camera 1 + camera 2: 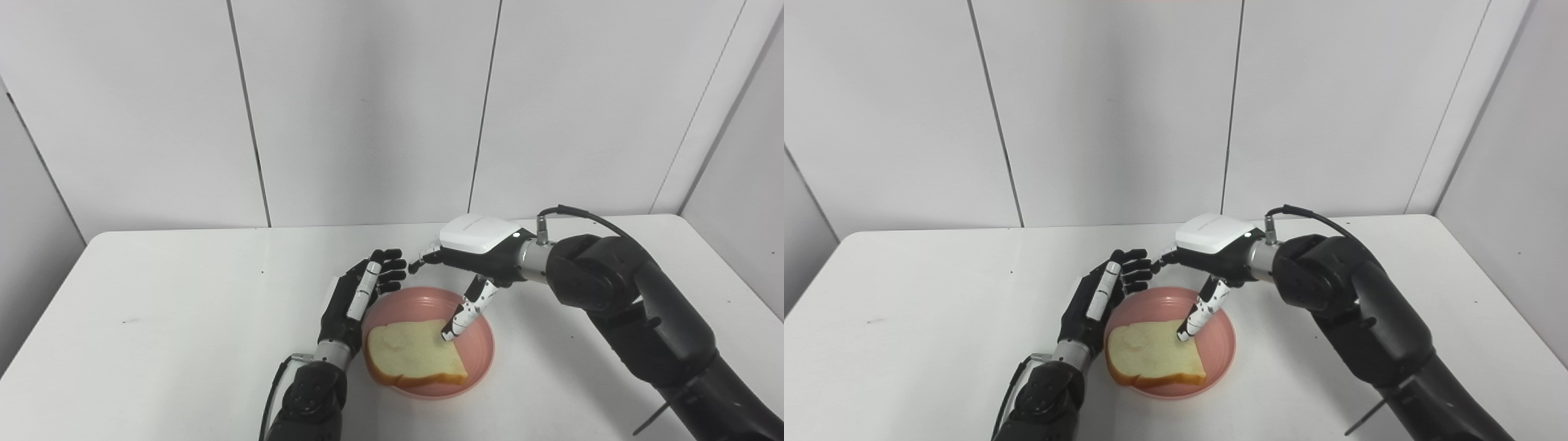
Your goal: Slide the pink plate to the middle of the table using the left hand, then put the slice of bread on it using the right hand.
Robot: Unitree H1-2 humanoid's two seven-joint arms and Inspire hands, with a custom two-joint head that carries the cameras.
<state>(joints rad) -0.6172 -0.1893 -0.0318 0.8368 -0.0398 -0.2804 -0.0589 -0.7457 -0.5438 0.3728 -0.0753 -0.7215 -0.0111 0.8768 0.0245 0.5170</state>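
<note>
Lying flat inside the pink plate [481, 361], the slice of bread [413, 358] fills the plate's near-left part, its rounded top pointing left and its straight crust edge toward the near right, so its long axis runs roughly left to right. The plate sits about midway across the counter [153, 306], toward the near side. Above the bread's far-right corner hangs the right hand [468, 263], its arm coming in from the right; one fingertip [450, 332] points down and touches or nearly touches the slice there, while the others are spread and lifted clear, so this hand looks released rather than clamped on the bread. The left hand [361, 294] stands edge-up just beside the plate's left rim, touching it or very close, fingers loosely curled at the far end and grasping nothing. Judging by how things lie, both steps appear done and the right hand's next move is up and away to the right, straight off the bread lest the fingertip drag it. Open counter lies on every side, with wide room left and right; the near edge is the closest boundary, and the white wall panels [367, 110] stand well behind.
</note>
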